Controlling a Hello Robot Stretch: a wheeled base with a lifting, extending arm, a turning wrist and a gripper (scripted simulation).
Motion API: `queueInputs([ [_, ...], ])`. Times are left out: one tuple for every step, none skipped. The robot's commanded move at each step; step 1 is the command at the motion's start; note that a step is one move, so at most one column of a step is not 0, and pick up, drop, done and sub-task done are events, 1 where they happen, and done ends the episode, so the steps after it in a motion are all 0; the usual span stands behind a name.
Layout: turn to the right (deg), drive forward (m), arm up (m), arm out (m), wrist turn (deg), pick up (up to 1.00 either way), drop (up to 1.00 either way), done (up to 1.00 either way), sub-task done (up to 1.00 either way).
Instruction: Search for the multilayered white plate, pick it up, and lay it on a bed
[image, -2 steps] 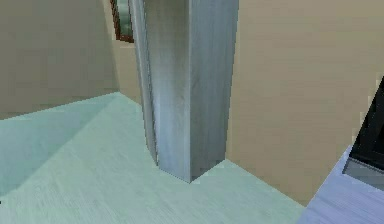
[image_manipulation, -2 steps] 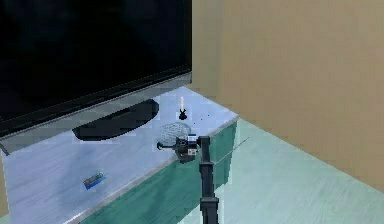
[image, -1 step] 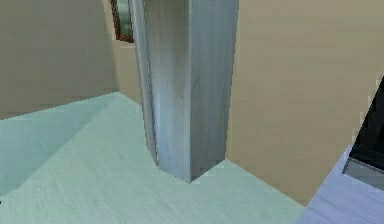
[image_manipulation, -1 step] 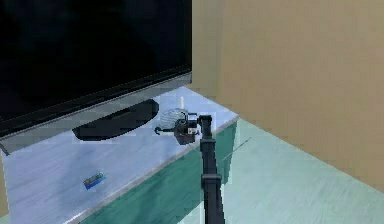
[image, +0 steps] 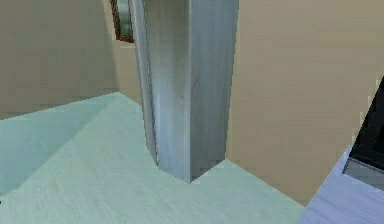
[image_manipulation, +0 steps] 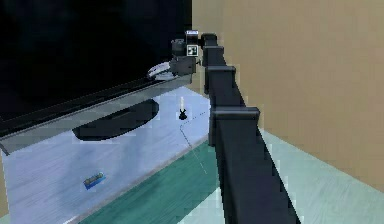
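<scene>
My arm (image_manipulation: 235, 120) rises as a dark bar from the bottom of the arm side view toward the top middle. My gripper (image_manipulation: 160, 71) sits at its far end, left of the white marker squares (image_manipulation: 190, 47). A pale greyish shape shows at the fingers, against a large black television screen (image_manipulation: 80, 50). I cannot tell whether the gripper holds anything. No white plate can be made out.
The television stands by its dark oval foot (image_manipulation: 115, 122) on a pale blue-grey stand (image_manipulation: 60, 165). The stand carries a small dark upright thing (image_manipulation: 182, 112) and a small flat item (image_manipulation: 93, 181). Ahead stands a tall grey metallic column (image: 190, 80) between beige walls, with pale green floor (image: 80, 160) to its left.
</scene>
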Motion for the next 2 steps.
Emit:
queueInputs([
  [0.0, 0.00, 0.00, 0.00, -45.0, 0.00, 0.00, 0.00, 0.00],
  [0.0, 0.00, 0.00, 0.00, -45.0, 0.00, 0.00, 0.00, 0.00],
])
